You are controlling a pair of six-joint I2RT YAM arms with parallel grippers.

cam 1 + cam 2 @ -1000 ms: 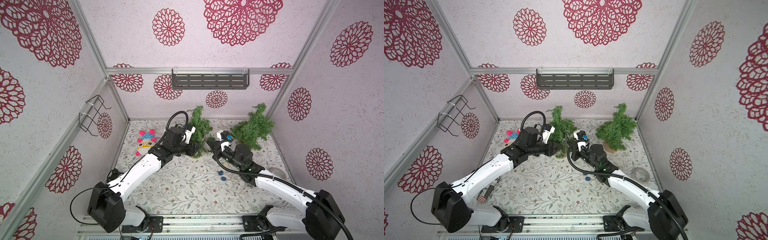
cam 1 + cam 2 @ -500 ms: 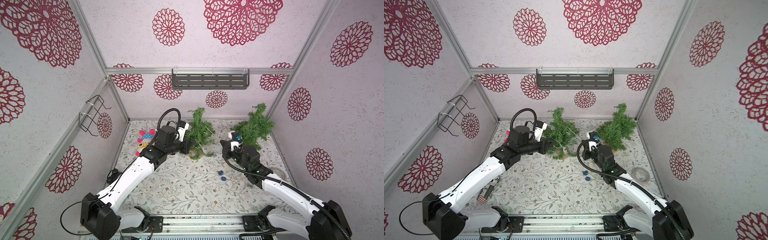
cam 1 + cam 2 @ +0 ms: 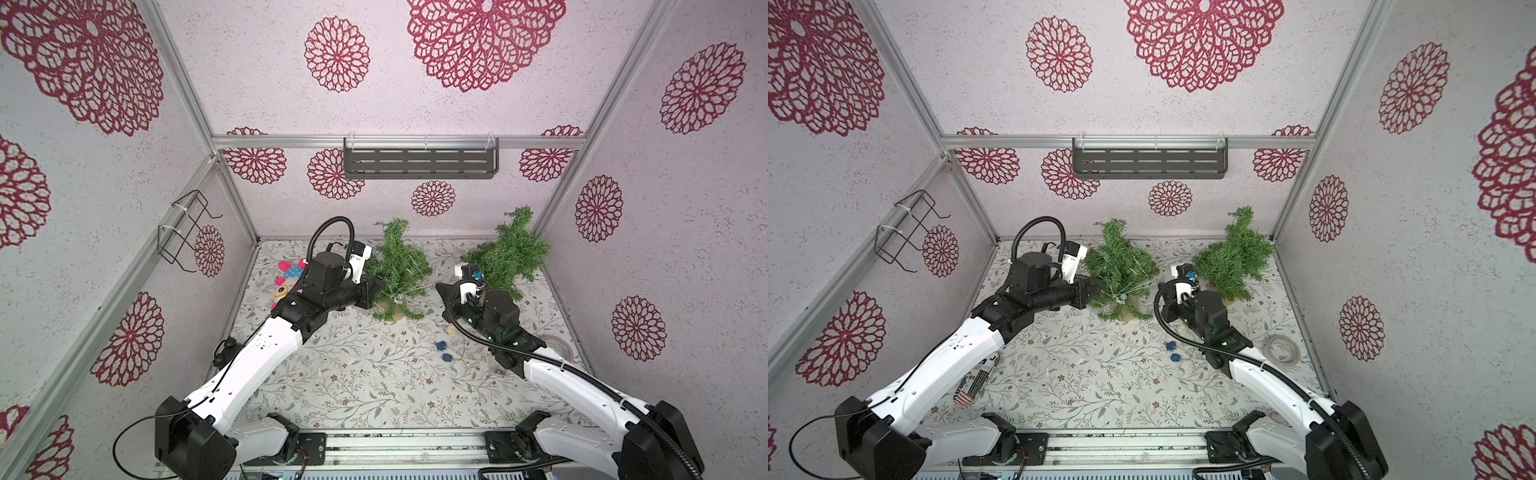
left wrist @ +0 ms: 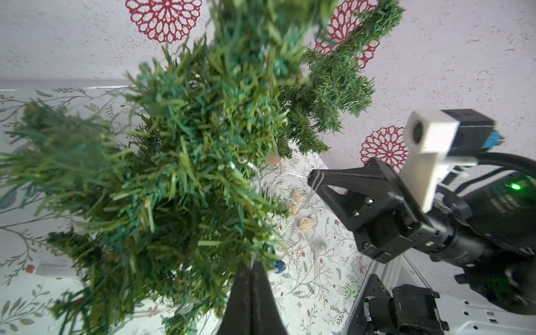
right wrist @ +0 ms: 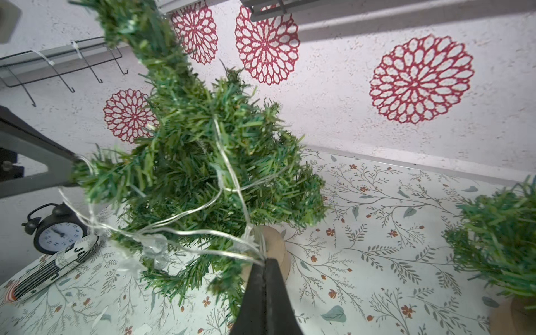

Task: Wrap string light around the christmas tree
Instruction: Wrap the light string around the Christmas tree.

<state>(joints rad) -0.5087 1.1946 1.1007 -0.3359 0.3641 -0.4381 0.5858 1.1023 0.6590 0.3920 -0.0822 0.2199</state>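
The small green christmas tree (image 3: pixel 399 266) (image 3: pixel 1121 266) stands on a round wooden base at the back middle of the floral table. A thin clear string light (image 5: pixel 185 213) with small bulbs loops over its lower branches. My left gripper (image 3: pixel 377 289) (image 4: pixel 251 265) is at the tree's left side, shut, with a strand of wire at its tip. My right gripper (image 3: pixel 439 289) (image 5: pixel 264 259) is just right of the tree, shut on several strands of the string light. From there the strands (image 3: pixel 1142 286) run back into the branches.
A second green tree (image 3: pixel 511 253) stands at the back right, close behind my right wrist. A tape roll (image 3: pixel 1283 349), two small blue bits (image 3: pixel 442 351), a colourful toy (image 3: pixel 289 274), an alarm clock (image 5: pixel 58 229) and a striped can (image 3: pixel 976 382) lie around.
My left gripper has drawn back from the tree's front to its left side and shut. My right gripper has moved right, away from the tree, with the string light in it.
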